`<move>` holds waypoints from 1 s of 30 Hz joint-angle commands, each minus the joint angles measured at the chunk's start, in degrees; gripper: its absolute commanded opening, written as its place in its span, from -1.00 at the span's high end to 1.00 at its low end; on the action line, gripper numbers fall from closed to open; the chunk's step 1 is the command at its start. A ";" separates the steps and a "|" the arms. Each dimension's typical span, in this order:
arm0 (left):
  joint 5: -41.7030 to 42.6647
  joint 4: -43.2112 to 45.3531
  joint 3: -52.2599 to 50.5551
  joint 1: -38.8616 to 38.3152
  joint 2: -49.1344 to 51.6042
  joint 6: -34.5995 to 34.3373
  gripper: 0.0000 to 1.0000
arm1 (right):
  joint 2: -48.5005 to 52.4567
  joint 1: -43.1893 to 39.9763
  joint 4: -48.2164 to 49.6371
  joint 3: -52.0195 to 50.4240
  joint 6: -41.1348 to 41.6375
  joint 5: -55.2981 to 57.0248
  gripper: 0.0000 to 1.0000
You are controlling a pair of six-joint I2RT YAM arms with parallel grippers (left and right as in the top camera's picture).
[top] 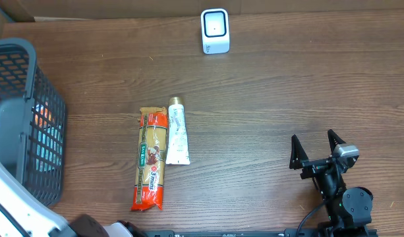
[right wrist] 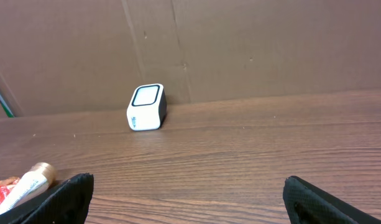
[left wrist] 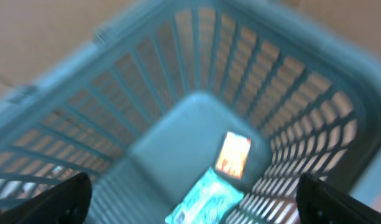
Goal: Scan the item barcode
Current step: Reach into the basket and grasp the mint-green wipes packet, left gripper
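Note:
The white barcode scanner (top: 215, 31) stands at the table's far edge, also seen in the right wrist view (right wrist: 146, 107). An orange spaghetti packet (top: 151, 161) and a white tube (top: 177, 131) lie side by side mid-table. My left gripper (left wrist: 193, 205) hangs open above the grey basket (left wrist: 196, 74), with nothing between its fingers. Below it, inside the basket, lie a teal packet (left wrist: 206, 199) and an orange item (left wrist: 234, 154), both blurred. My right gripper (top: 315, 146) rests open and empty at the front right, facing the scanner.
The basket (top: 17, 118) fills the table's left edge. The left arm's white link (top: 17, 210) crosses the front left corner. A cardboard wall (right wrist: 240, 43) rises behind the scanner. Bare wood lies between the right gripper and the scanner.

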 commanded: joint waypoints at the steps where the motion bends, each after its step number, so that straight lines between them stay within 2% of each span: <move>1: 8.13 -3.08 0.74 1.77 5.70 6.51 -0.85 | -0.57 -0.20 0.22 -0.61 0.22 -0.07 -1.00; 3: 8.20 -4.85 0.72 2.40 8.11 8.33 -0.80 | -0.57 -0.20 0.22 -0.61 0.22 -0.07 -1.00; 5: 8.35 -5.84 0.07 3.39 10.36 9.70 -0.66 | -0.57 -0.20 0.22 -0.61 0.20 -0.07 -1.00; 8: 10.93 -5.90 -2.45 5.44 12.83 12.15 -0.64 | -0.57 -0.20 0.22 -0.61 0.22 -0.07 -1.00; 12: 15.06 -2.73 -8.52 7.74 13.64 16.70 -0.72 | -0.57 -0.20 0.22 -0.61 0.22 -0.07 -1.00; 15: 15.08 0.37 -13.53 8.90 13.66 18.75 -0.88 | -0.57 -0.20 0.22 -0.61 0.20 -0.07 -1.00; 16: 15.08 1.81 -15.26 9.25 13.66 18.93 -1.00 | -0.57 -0.20 0.22 -0.61 0.20 -0.07 -1.00; 21: 19.47 10.10 -23.80 9.73 13.90 20.65 -0.99 | -0.57 -0.20 0.22 -0.61 0.20 -0.07 -1.00; 30: 18.67 20.68 -31.34 8.46 15.37 23.54 -1.00 | -0.57 -0.20 0.22 -0.61 0.20 -0.07 -1.00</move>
